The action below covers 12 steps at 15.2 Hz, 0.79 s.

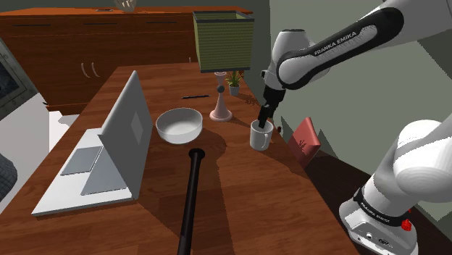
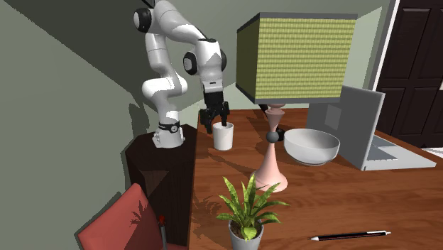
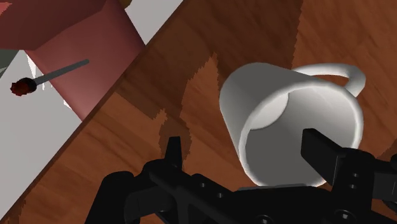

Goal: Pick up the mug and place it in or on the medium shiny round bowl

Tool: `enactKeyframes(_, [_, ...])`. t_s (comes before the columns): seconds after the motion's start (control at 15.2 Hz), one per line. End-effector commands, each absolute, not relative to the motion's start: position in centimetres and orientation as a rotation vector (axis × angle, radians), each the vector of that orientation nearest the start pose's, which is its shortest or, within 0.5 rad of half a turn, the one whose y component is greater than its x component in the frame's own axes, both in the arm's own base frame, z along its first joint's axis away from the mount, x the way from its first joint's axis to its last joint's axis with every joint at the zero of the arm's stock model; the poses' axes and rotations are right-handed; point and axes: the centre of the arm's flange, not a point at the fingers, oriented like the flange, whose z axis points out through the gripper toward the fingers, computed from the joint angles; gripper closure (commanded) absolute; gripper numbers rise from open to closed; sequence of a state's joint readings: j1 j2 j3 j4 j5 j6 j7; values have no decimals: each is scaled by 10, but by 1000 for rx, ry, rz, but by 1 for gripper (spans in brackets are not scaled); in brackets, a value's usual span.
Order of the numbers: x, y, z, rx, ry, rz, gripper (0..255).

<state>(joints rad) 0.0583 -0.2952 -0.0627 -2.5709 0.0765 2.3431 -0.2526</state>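
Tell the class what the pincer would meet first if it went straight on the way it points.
Probably the white mug: the open pincer straddles its wall, one finger inside; depth is unclear.

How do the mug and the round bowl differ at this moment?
The mug is tall, narrow and handled; the bowl is wide, shallow, handleless. The claw straddles the mug's rim, open; the bowl stands free. Both are white and upright on the table.

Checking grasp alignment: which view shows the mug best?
Wrist view: the mug is close, with rim, inside and handle visible, and the open gripper straddling its wall. The shoulder view shows it small, the gripper partly covering its rim; the second exterior view shows its side.
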Motion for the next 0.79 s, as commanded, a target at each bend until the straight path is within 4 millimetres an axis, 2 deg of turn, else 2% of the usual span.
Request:
enactKeyframes(0.0, [428, 1, 362, -3059, -305, -117, 0])
enactKeyframes(0.13, [429, 2, 348, -3059, -305, -117, 0])
enactKeyframes(0.66, [429, 2, 348, -3059, -305, -117, 0])
enactKeyframes(0.73, [429, 2, 348, -3059, -305, -117, 255])
